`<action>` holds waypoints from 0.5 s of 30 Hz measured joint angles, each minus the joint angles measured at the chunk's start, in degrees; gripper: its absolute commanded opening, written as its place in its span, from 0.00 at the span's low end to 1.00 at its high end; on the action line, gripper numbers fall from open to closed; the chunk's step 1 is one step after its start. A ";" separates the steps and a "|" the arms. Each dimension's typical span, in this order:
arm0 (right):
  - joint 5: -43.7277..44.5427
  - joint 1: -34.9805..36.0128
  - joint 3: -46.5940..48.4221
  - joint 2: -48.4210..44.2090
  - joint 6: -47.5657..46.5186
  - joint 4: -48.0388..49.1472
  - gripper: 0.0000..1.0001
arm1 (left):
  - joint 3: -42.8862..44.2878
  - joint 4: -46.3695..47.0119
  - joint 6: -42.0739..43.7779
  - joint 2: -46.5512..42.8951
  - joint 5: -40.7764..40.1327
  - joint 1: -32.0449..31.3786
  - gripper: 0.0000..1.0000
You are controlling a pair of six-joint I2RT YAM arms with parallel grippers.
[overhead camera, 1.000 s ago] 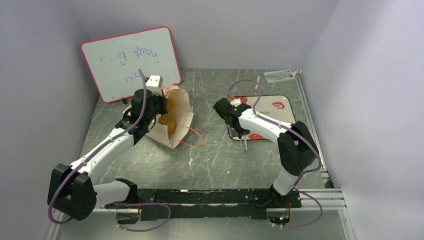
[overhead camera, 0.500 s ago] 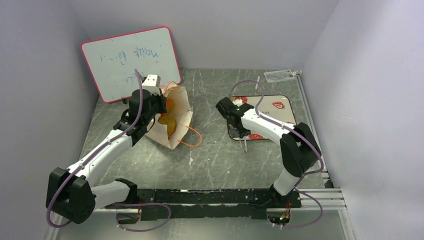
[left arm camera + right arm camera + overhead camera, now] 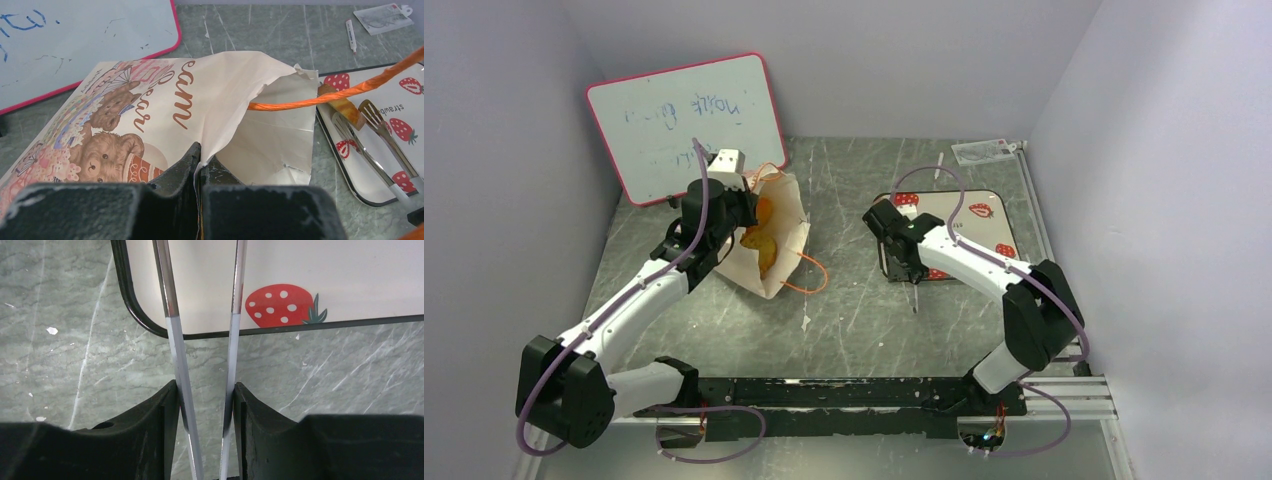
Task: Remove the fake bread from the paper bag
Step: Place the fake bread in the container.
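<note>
**Bag mouth held open on the left, tongs gripped over the tray on the right**

The paper bag (image 3: 792,235) lies on the grey marbled table (image 3: 854,320), left of centre. Its long axis runs near to far and its mouth gapes rightward towards the tray (image 3: 320,270). It is thin, creased pale paper with a teddy-bear print on the raised face. A twisted orange cord handle (image 3: 320,97) stretches across the opening.

Most of the fake bread (image 3: 759,238) sits inside the bag as rounded orange-brown lumps. One elongated tan piece (image 3: 342,106) lies slantwise on the tray's left part, just beside the forked tong tips.

The left arm (image 3: 639,290) reaches far and slightly right. The left gripper (image 3: 200,162) has its jaws pressed together on the bag's upper lip.

The right arm (image 3: 969,262) bends leftward. The right gripper (image 3: 202,405) squeezes the two slim metal arms of the tongs (image 3: 175,340), which point far over the glossy, black-rimmed tray.
</note>
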 measured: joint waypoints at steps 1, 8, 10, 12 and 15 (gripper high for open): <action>-0.15 0.02 -0.11 0.00 0.11 0.00 0.43 | 0.00 0.00 0.00 0.02 0.07 0.00 0.07; -0.85 0.26 -0.39 0.09 0.44 0.04 0.43 | 0.00 -0.13 0.02 0.28 0.39 0.00 0.07; -0.76 0.28 -0.17 0.74 0.09 0.07 0.43 | 0.00 -0.24 0.02 0.31 0.42 0.00 0.07; -0.76 0.28 0.66 2.34 -0.48 0.02 0.43 | 0.02 -0.28 0.00 0.44 0.46 0.00 0.07; -1.09 0.31 0.90 3.10 -0.66 0.11 0.42 | 0.17 -0.50 -0.17 0.61 0.50 0.00 0.07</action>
